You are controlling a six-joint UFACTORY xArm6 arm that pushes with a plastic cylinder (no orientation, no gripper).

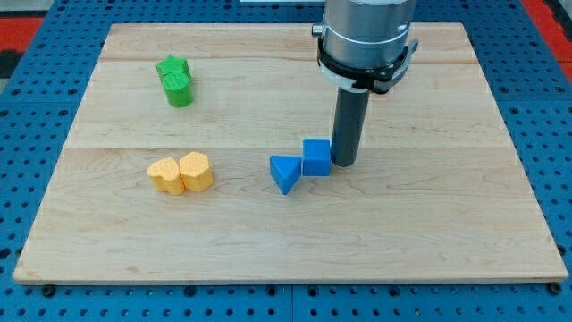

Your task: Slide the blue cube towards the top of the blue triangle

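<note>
blocked: small blue wooden cube (316, 156) has my tip (344, 163) touching its right; blue triangular wooden block (285, 173) touching lower-left
open: bare light wooden board (429, 215) above and below cube

Pale wooden board (268, 233) on blue perforated table (27, 179) — evenly lit.

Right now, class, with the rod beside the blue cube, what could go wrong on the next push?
1. My tip sits at the blue cube's right side, and the cube already touches the blue triangle; pushing left may shove the triangle too.
2. An off-centre push may spin the cube rather than slide it.
</note>
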